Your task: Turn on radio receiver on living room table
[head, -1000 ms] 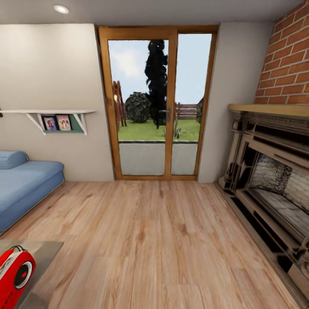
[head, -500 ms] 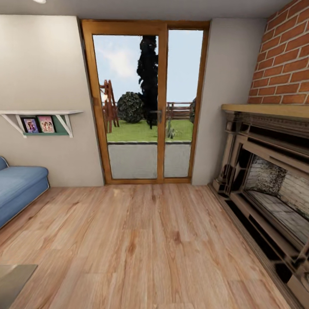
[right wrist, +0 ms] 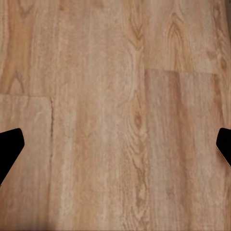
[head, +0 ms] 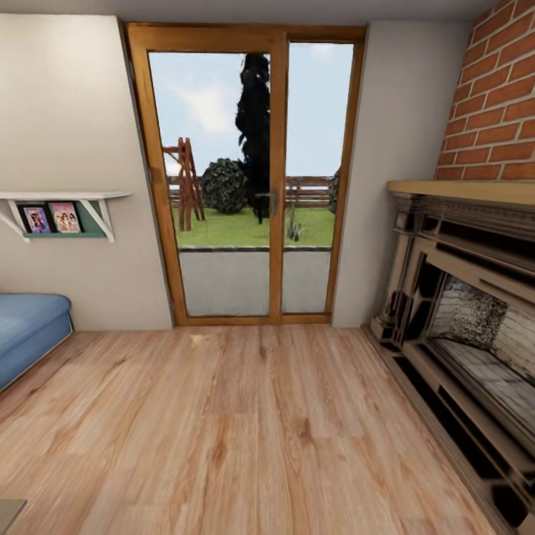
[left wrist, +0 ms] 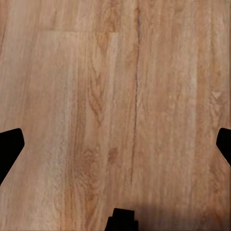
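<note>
The red radio receiver is out of view. A grey sliver of the coffee table (head: pixel 9 514) pokes in at the lower left corner of the head view. In the left wrist view my left gripper (left wrist: pixel 115 149) hangs over bare wood floor, its dark fingertips (left wrist: pixel 9 147) far apart, open and holding nothing. My right gripper (right wrist: pixel 115 149) in the right wrist view is the same: fingertips (right wrist: pixel 9 144) spread wide over floorboards, nothing between them.
This is the living room. A wood-framed glass door (head: pixel 249 178) stands straight ahead. A brick fireplace (head: pixel 468 297) with a mantel lines the right side. The end of the light blue sofa (head: pixel 30 327) and a white wall shelf (head: pixel 59 212) are at the left. Wood floor (head: pixel 245 431) spreads ahead.
The whole head view has shifted, so the camera has moved. The radio and most of the table have slid out at the lower left, and the sofa has drifted toward the left edge.
</note>
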You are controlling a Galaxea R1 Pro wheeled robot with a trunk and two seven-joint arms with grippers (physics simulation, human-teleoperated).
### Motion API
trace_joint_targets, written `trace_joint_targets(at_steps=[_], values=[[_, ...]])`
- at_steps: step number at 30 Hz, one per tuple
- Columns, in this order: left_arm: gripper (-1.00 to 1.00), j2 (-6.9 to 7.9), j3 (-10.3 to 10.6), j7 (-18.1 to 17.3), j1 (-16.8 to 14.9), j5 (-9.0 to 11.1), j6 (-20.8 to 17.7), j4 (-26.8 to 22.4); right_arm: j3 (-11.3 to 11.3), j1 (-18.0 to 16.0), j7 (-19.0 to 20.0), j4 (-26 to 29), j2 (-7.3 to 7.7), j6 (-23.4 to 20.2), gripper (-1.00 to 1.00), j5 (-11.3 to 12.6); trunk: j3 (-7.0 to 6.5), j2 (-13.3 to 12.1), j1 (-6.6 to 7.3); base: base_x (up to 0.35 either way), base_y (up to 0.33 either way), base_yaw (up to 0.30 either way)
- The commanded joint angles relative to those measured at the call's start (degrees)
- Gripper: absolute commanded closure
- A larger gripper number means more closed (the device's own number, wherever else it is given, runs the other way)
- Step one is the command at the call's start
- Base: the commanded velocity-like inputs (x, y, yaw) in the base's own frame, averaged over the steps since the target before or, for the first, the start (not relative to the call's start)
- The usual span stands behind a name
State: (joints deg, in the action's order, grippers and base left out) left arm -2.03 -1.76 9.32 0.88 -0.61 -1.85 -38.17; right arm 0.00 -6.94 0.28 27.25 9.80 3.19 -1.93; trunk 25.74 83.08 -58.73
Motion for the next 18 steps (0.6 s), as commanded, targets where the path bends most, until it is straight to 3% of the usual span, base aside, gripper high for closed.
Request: trace_joint_targets(at_steps=[1,18], values=[[-1.00,0.00,0.0,0.0,0.0,0.0,0.0,0.0,0.0,0.0,0.0,0.0,0.01,0.0,-1.00,0.0,0.00,0.0,0.00,0.325,-0.049,0.000],[-1.00,0.01,0.0,0.0,0.0,0.0,0.0,0.0,0.0,0.0,0.0,0.0,-0.01,0.0,-1.00,0.0,0.00,0.0,0.00,0.325,-0.006,0.000]])
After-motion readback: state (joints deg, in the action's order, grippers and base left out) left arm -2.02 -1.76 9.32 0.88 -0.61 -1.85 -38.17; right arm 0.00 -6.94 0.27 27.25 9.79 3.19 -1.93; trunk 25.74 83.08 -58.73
